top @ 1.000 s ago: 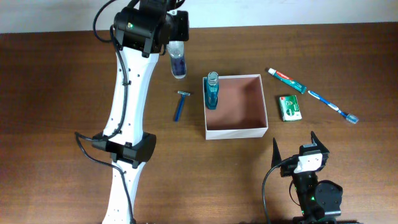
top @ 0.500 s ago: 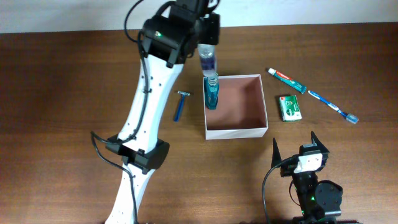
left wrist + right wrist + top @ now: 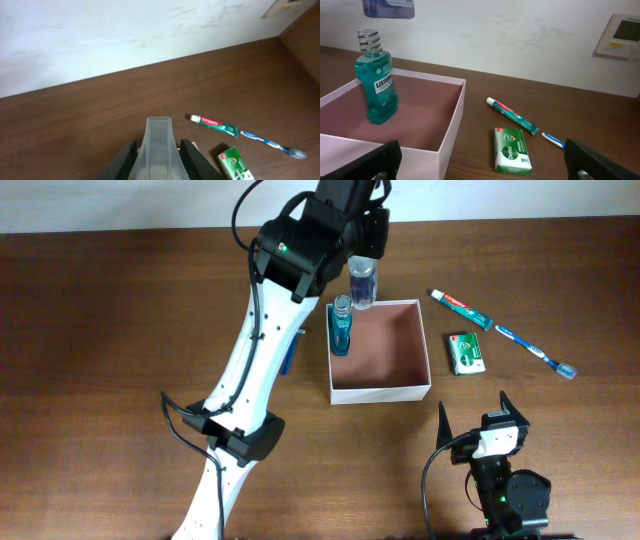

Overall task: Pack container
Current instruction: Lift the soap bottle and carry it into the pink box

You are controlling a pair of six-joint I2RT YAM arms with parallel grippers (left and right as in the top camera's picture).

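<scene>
The container (image 3: 425, 350) is a square white box with a reddish-brown inside, at the table's middle; it also shows in the right wrist view (image 3: 451, 135). A blue mouthwash bottle (image 3: 340, 327) stands upright in its far left corner (image 3: 376, 82). My left gripper (image 3: 362, 268) is shut on a clear bottle with a blue label (image 3: 362, 283), held above the box's far edge; the bottle fills the left wrist view (image 3: 159, 150) between the fingers. My right gripper (image 3: 475, 410) is open and empty near the front edge.
A green soap packet (image 3: 466, 352), a toothpaste tube (image 3: 460, 309) and a blue toothbrush (image 3: 536, 352) lie right of the box. A blue razor (image 3: 288, 358) lies left of it, partly under my left arm.
My left gripper has carried the clear bottle to the right, from left of the box to above its far edge. The right arm has not moved.
</scene>
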